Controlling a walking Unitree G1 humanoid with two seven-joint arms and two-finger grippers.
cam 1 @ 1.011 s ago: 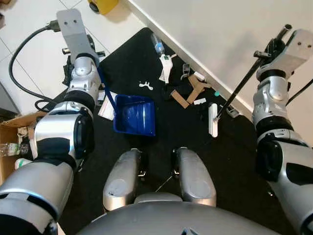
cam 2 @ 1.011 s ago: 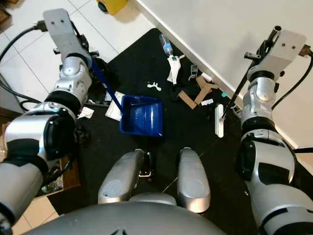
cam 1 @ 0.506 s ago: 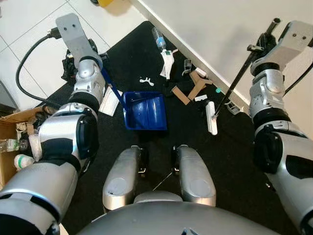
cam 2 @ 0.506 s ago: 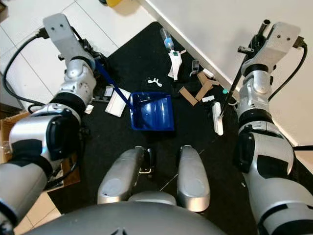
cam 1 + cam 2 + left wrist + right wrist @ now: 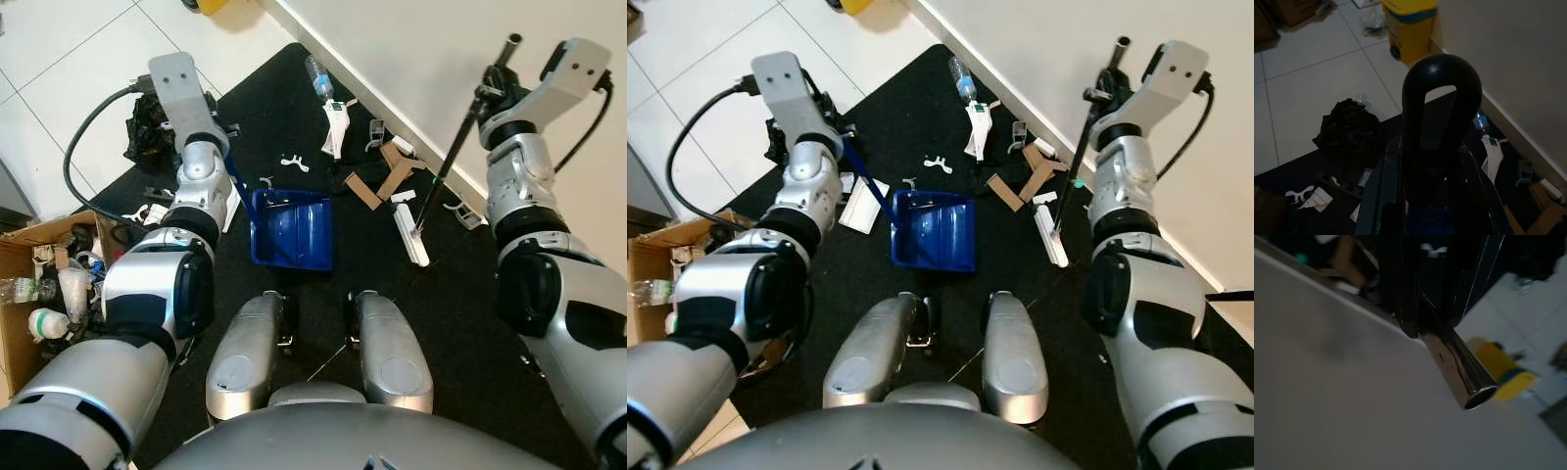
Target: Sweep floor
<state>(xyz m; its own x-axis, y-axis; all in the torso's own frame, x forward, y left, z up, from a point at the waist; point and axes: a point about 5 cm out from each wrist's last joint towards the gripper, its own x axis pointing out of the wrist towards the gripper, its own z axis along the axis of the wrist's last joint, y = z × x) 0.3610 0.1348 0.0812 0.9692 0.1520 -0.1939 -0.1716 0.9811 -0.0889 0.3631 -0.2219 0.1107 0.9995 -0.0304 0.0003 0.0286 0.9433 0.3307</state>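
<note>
A blue dustpan (image 5: 291, 227) lies flat on the black mat (image 5: 265, 98), just ahead of my knees. My left gripper (image 5: 844, 149) is shut on its long blue handle (image 5: 872, 184); the handle's black looped end (image 5: 1442, 98) stands up between the fingers (image 5: 1392, 196). My right gripper (image 5: 487, 90) is shut on the broom pole (image 5: 449, 152), whose metal tube end (image 5: 1462, 374) sticks out past it. The white broom head (image 5: 409, 235) rests on the mat right of the pan, beside cardboard scraps (image 5: 377, 181).
Litter lies along the baseboard: a plastic bottle (image 5: 315, 76), white packaging (image 5: 333, 127), a small white piece (image 5: 292, 163), paper (image 5: 862, 204). A black bag (image 5: 147, 137) and an open cardboard box (image 5: 39, 284) are on my left. A yellow bin (image 5: 1409, 22) stands by the wall.
The broom head has slid left toward the dustpan and the pole stands steeper. My left arm has swung inward, shifting the dustpan a little right.
</note>
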